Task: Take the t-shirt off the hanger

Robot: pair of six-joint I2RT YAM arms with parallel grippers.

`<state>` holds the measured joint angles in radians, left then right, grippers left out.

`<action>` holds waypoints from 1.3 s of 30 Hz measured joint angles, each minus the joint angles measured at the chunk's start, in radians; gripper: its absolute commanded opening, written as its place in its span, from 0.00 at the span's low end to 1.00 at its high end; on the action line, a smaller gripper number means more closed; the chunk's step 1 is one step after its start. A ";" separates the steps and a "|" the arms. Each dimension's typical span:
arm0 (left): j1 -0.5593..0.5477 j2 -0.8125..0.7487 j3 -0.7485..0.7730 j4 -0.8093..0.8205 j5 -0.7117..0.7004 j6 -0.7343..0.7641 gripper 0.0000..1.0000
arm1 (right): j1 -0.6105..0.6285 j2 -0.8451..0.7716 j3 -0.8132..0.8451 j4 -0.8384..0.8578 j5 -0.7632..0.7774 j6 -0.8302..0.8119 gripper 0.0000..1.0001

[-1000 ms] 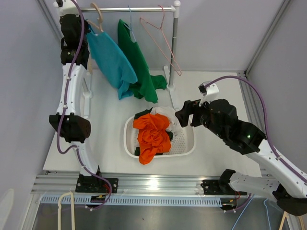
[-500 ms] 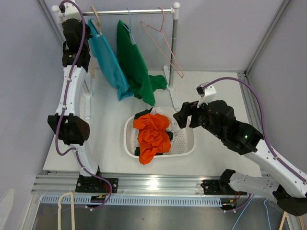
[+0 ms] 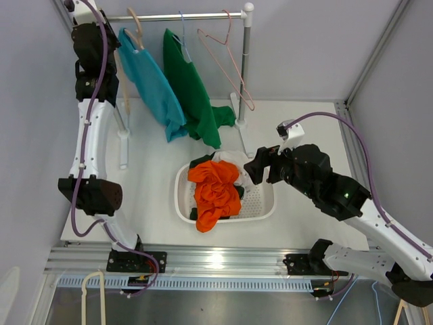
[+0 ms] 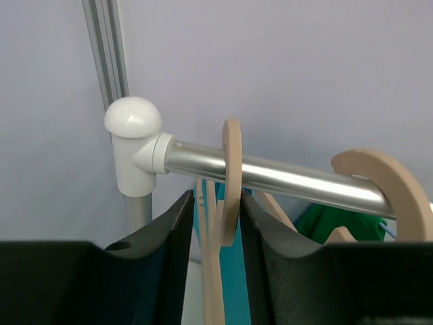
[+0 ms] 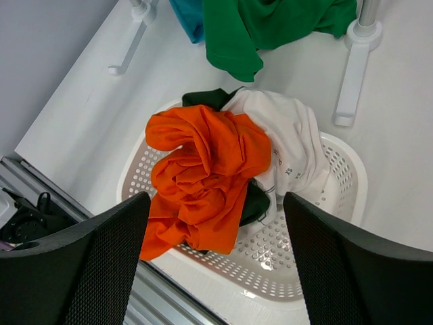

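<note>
While straddling the hanger hook [image 4: 231,169] on the rail [image 4: 284,177] at far left, looks slightly parted, that left claw [image 4: 216,198], with a sliver of gap on one side, so not clamping. Got the teal t-shirt [image 3: 152,84] hanging there on its hanger, just left of a green shirt [image 3: 193,88]. Right claw [image 5: 215,200] spread wide, gripping nothing, hovering above the basket [image 5: 352,183] with an orange garment [image 5: 203,162] on top.

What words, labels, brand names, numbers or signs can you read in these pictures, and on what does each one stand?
No text can be read in any of the three views.
The white t-shirt in the basket has a few small dark marks near its lower edge. They may be print, but they are too small to read.
</note>
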<state>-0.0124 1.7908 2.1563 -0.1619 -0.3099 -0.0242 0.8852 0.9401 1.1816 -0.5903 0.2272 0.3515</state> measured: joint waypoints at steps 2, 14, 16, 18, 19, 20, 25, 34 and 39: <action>0.000 -0.009 0.000 0.003 -0.001 0.002 0.42 | 0.000 -0.003 -0.005 0.000 -0.001 0.002 0.84; -0.114 -0.091 0.050 -0.080 -0.048 0.024 0.52 | -0.032 0.048 0.051 0.079 -0.009 -0.063 0.87; -0.203 -0.124 0.053 -0.080 -0.087 0.055 0.53 | -0.073 0.120 0.124 0.115 -0.038 -0.088 0.86; -0.294 -0.146 0.063 -0.074 -0.126 0.085 0.56 | -0.108 0.213 0.209 0.169 -0.069 -0.113 0.86; -0.338 -0.155 0.071 -0.073 -0.142 0.092 0.56 | -0.123 0.257 0.253 0.187 -0.088 -0.123 0.86; -0.364 -0.161 0.077 -0.074 -0.156 0.095 0.58 | -0.137 0.311 0.306 0.203 -0.108 -0.137 0.86; -0.396 -0.239 0.021 -0.123 -0.247 0.054 0.59 | -0.175 0.581 0.576 0.303 -0.212 -0.195 0.87; -0.487 -0.507 -0.320 -0.137 -0.374 -0.007 0.60 | -0.191 1.110 1.173 0.444 -0.324 -0.283 0.81; -0.491 -0.613 -0.456 -0.114 -0.402 -0.013 0.61 | -0.204 1.260 1.256 0.591 -0.341 -0.294 0.80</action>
<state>-0.5037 1.1778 1.7000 -0.2760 -0.7116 -0.0376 0.6807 2.2005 2.4374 0.0006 -0.1135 0.0570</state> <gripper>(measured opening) 0.608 0.801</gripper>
